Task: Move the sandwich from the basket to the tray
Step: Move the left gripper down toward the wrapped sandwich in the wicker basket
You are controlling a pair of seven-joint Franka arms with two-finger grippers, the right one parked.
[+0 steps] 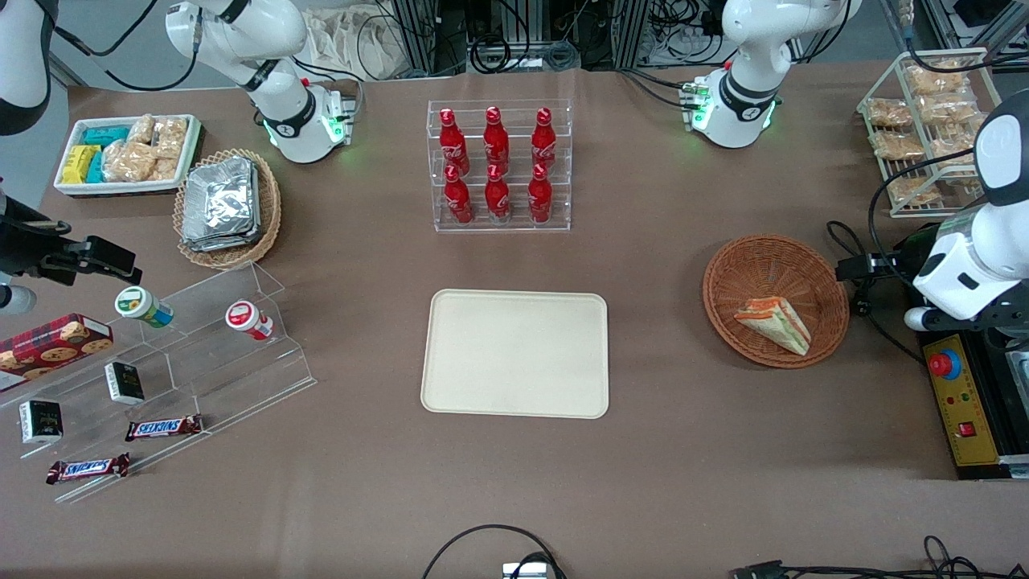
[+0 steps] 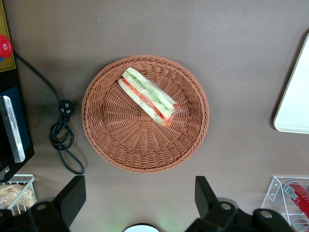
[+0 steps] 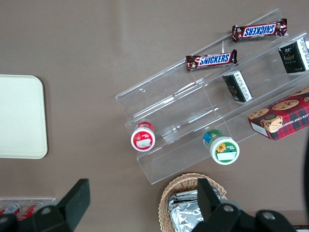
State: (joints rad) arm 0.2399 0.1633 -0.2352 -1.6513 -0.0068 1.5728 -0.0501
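Sandwich (image 1: 773, 323) is lying in the reddish wicker basket (image 1: 756, 261), toward the working arm's end of the surface; the cream tray (image 1: 515, 353) is sitting bare near the middle, well apart from the basket. Left hand (image 2: 140, 198) is hovering high above the basket, fingers spread wide, holding nothing. Approx. stage: pre-grasp, nothing picked yet. Next move probably needs the hand lowering w/ fingers straddling the wedge's long sides, then closing gently, as the wrap looks slippery.

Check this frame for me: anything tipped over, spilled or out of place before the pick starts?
Two small tubs, one red-lidded and one green-lidded, stand upright on the clear stepped stand. Nothing stands out: the sandwich lies in the basket, the tray is bare, and the gripper hangs open above the basket.
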